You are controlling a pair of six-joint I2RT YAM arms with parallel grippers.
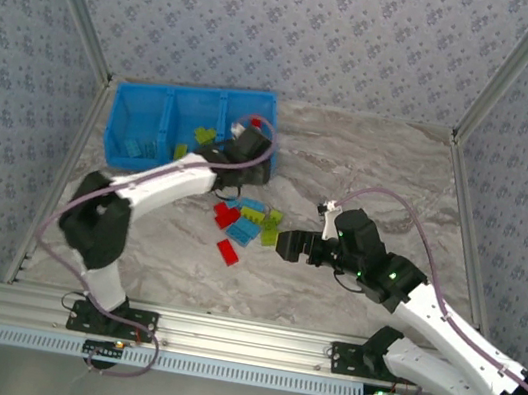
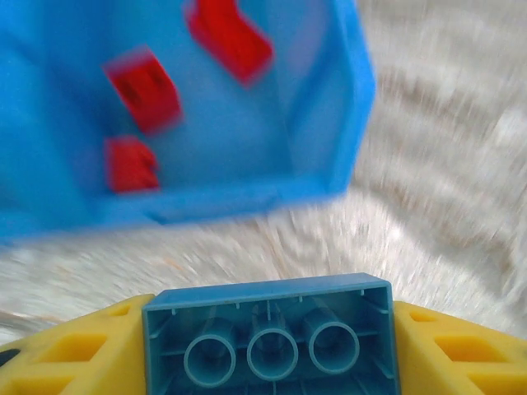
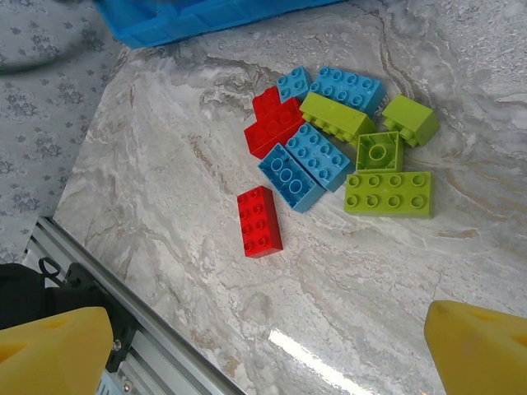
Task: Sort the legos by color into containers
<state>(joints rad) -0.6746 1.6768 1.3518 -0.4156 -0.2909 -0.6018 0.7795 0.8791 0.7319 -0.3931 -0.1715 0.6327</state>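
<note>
A light blue lego (image 2: 268, 329) is clamped underside-up between the yellow fingers (image 2: 74, 355) of my left gripper (image 2: 269, 350). That gripper (image 1: 241, 150) hovers at the near right corner of the blue tray (image 1: 190, 91). Beyond it, the right compartment (image 2: 296, 123) holds three red legos (image 2: 144, 86). From above, light blue legos (image 1: 136, 148) lie in the left compartment and green ones (image 1: 203, 135) in the middle. My right gripper (image 3: 268, 354) is open above bare table, just right of the loose pile (image 1: 245, 220). Lime green legos lie nearest it.
The pile mixes light blue (image 3: 317, 156), lime green (image 3: 387, 193) and red (image 3: 274, 123) bricks, touching one another. An aluminium rail (image 1: 220, 337) runs along the near table edge. Patterned walls close in the left, back and right sides.
</note>
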